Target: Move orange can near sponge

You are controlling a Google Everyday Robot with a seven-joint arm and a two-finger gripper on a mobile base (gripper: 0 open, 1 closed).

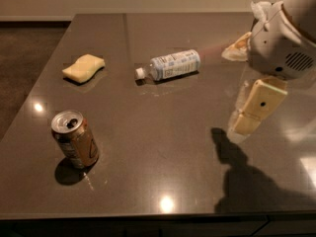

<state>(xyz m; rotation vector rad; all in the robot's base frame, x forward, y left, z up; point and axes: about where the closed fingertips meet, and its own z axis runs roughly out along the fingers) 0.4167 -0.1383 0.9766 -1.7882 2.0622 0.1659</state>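
The orange can [75,138] stands upright near the table's front left, its silver top open. The pale yellow sponge [84,67] lies flat at the back left, well behind the can and apart from it. My gripper [253,111], cream-yellow, hangs above the right side of the table under the white wrist housing [284,38], far to the right of both the can and the sponge. It holds nothing that I can see.
A clear plastic bottle with a pale blue label [170,64] lies on its side at the middle back of the dark grey table [163,147]. A crumpled whitish item [238,46] sits at the back right, partly hidden by my arm. The arm's shadow falls at the front right.
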